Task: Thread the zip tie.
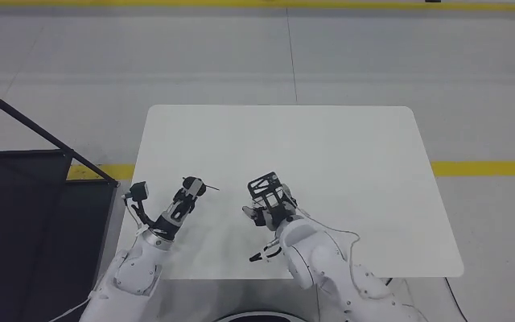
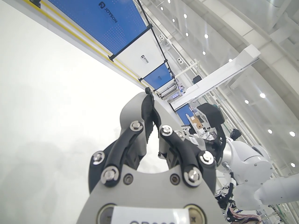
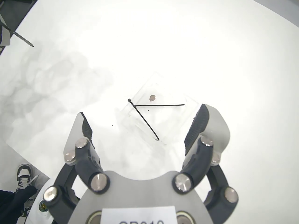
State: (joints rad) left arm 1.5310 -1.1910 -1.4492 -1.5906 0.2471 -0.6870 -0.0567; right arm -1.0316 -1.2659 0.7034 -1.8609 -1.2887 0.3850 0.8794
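The worktop (image 1: 354, 161) carries all the action left of its middle, toward the near edge. The two arms sit close together there, so a wide swing by either could knock the other.

The right tool (image 3: 142, 111) hangs with its pads spread wide and nothing between them, over a clear sheet (image 3: 163, 87) lying flat on the worktop. The left tool (image 2: 149, 110), nearer the left edge, is closed tight on the zip tie (image 3: 23, 40).

The sheet looks slick. If the pads come down off-centre, they may push it along or pinch its edge rather than what lies on it.

On the sheet lies a loose tie (image 3: 144, 120), which reads as a V. Its small square head is at the apex, with one tapered leg and one thinner line spreading away. I cannot tell whether the thinner line is strap, another tie or a reflection. It is flat and thin, so it could skid out from under closing pads.

In the top view the zip tie's long axis runs roughly along the near edge, about level. Its pointed free end leads toward the right edge and the right tool. The exposed length is short and whippy, and the head slot is tiny. A small tilt or a slip in the grasp would likely send the tip past the slot.
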